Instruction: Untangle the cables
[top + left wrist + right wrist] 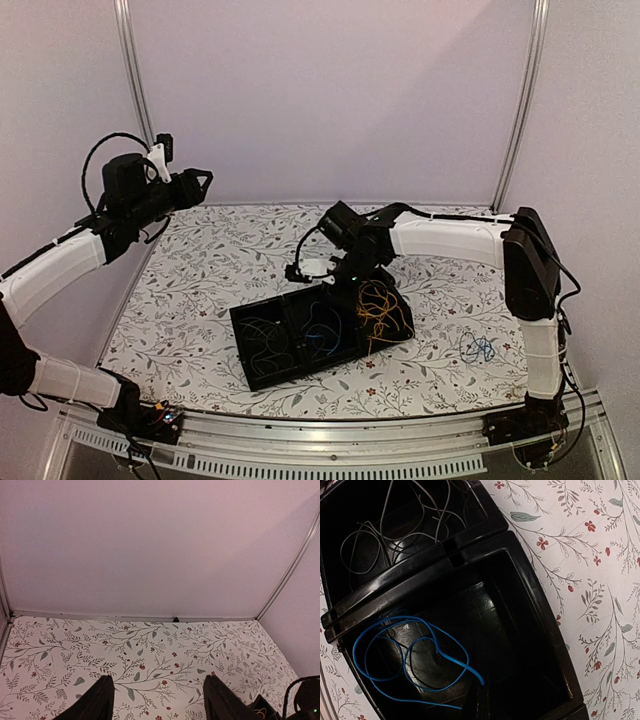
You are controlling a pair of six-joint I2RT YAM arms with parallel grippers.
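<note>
Blue cable [406,661] loops, glossy blk tray [420,575]

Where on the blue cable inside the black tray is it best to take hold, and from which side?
Grip the blue cable where its loops overlap, coming straight down: it lies flat, and the tray walls block any side approach.

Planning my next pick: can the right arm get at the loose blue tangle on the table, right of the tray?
Probably yes. The blue tangle lies bare on the table, apart from the tray, nothing over it, on that arm's own side. The right hand hangs over the tray.
</note>
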